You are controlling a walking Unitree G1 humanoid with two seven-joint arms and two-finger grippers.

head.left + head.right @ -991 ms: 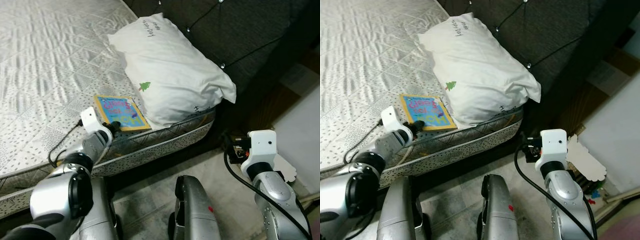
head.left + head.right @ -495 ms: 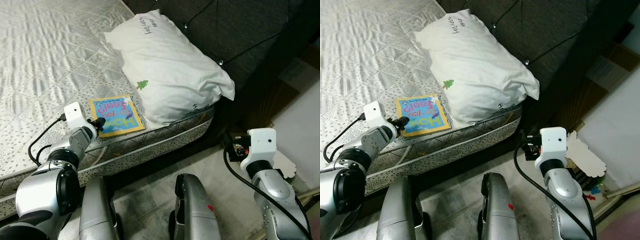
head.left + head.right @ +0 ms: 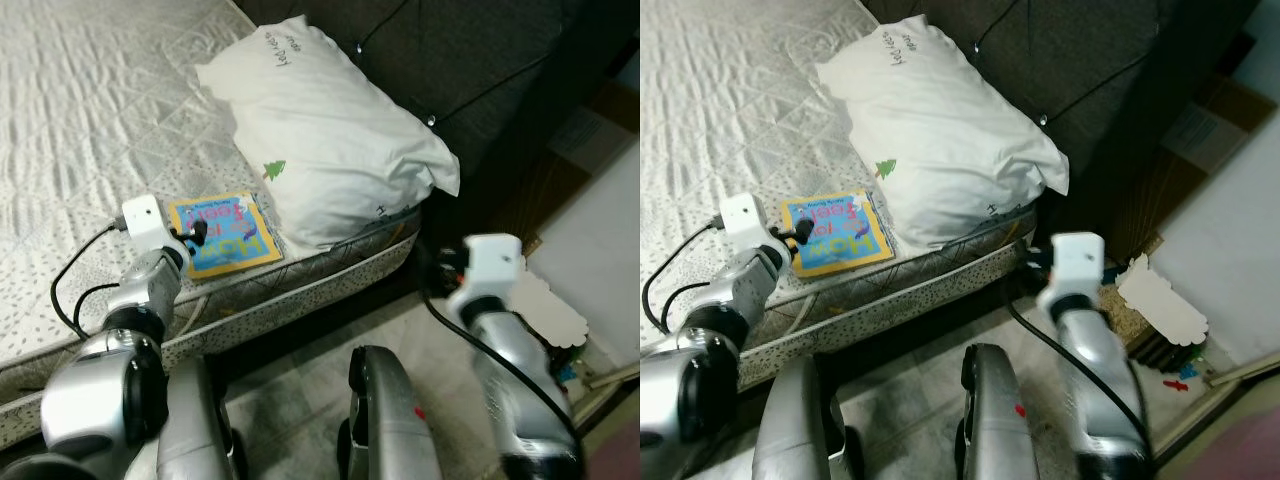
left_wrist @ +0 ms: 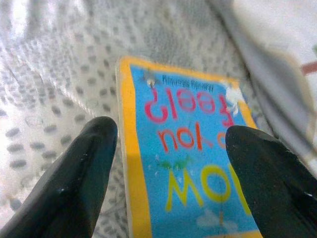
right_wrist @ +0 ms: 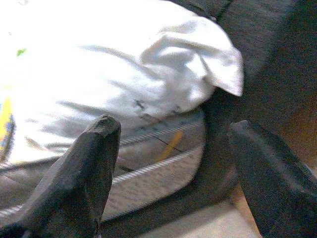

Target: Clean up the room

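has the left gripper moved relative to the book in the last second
Yes. The left gripper has shifted from the book's near edge toward its side away from the pillow, fingers open.

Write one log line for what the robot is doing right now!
left pincer: open, over book | book: flat on bed, beside pillow | right pincer: open, off the bed

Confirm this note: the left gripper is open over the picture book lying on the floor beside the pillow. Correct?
Not quite. The picture book lies on the mattress, not the floor, as the left eye view shows. The left gripper is open over it, beside the pillow.
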